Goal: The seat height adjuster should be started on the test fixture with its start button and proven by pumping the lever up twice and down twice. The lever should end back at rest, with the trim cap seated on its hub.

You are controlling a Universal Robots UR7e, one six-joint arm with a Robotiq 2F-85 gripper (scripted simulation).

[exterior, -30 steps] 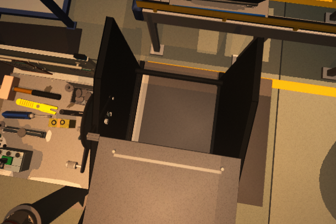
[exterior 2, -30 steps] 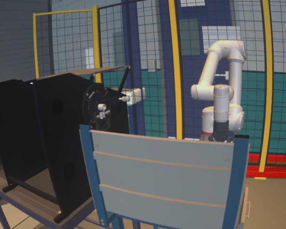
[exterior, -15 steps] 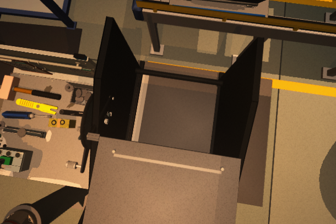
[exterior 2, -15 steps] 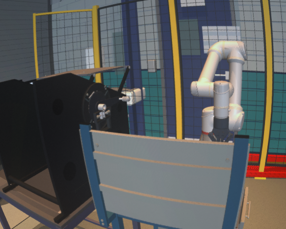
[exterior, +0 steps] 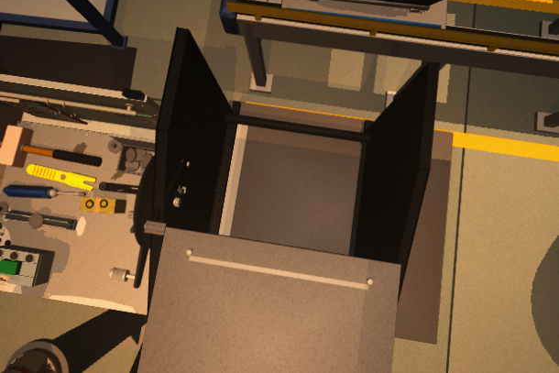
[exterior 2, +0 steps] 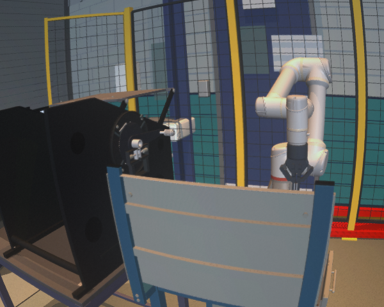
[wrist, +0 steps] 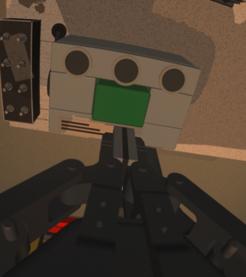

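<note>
On the bench left of the black seat frame, the grey control box (wrist: 123, 90) (exterior: 20, 266) carries a green start button (wrist: 121, 104) (exterior: 9, 267) below three dark round indicators. My gripper (wrist: 123, 144) (exterior 2: 296, 181) hangs just above the box's near edge, closed and empty, its tips pointing at the button's lower rim. On the frame's side plate sits the round adjuster hub (exterior 2: 132, 145) with the black lever (exterior 2: 166, 107) reaching out roughly level from it. The lever's handle (exterior: 141, 267) runs along the bench edge. A small silver cylinder (exterior: 120, 274) is fixed on its end as a knob.
A black terminal strip with screws (wrist: 18, 69) stands just left of the control box. A mallet (exterior: 46, 148), a yellow tool (exterior: 59, 176), a blue screwdriver (exterior: 32, 191) and a yellow block (exterior: 103, 205) lie farther back. A grey panel (exterior 2: 218, 231) screens the bench.
</note>
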